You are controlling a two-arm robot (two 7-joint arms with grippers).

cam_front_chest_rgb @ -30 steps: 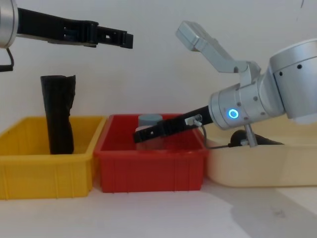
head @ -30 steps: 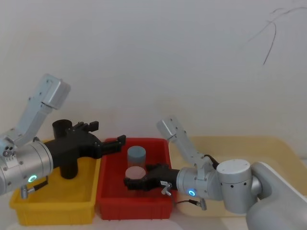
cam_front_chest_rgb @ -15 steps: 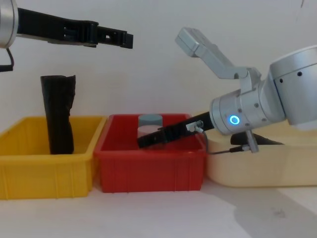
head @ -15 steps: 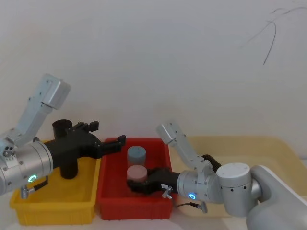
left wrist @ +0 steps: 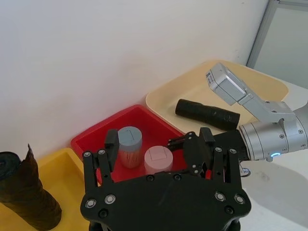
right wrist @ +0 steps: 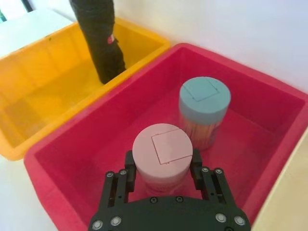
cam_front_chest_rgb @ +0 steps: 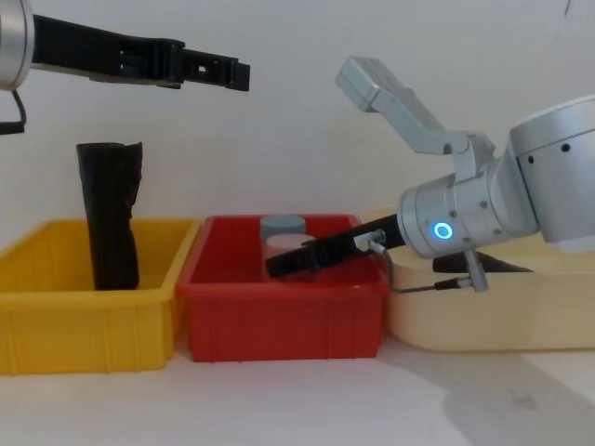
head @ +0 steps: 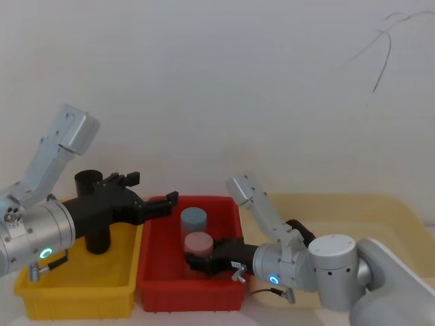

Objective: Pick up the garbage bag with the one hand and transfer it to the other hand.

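Observation:
The garbage bag (left wrist: pixel 207 113), a tight black roll, lies on its side in the beige tray (left wrist: pixel 192 91) and shows as a dark shape (cam_front_chest_rgb: pixel 511 266) behind my right arm. My right gripper (right wrist: pixel 161 168) is low in the red bin (head: pixel 204 200), away from the bag. Its fingers (right wrist: pixel 127 168) press both sides of a pink-lidded canister (right wrist: pixel 162 144). My left gripper (head: pixel 151 190) hangs open and holds nothing. It is high over the seam between the yellow and red bins (cam_front_chest_rgb: pixel 223 72).
A second black roll with a loose pointed flap (cam_front_chest_rgb: pixel 110 223) stands upright in the yellow bin (cam_front_chest_rgb: pixel 84 325). A blue-lidded canister (head: pixel 193 219) stands just behind the pink one in the red bin. A white wall closes the back.
My right gripper sank lower in the red bin and drew back to the right. The pink-lidded canister shifted slightly with it. The left arm stayed still.

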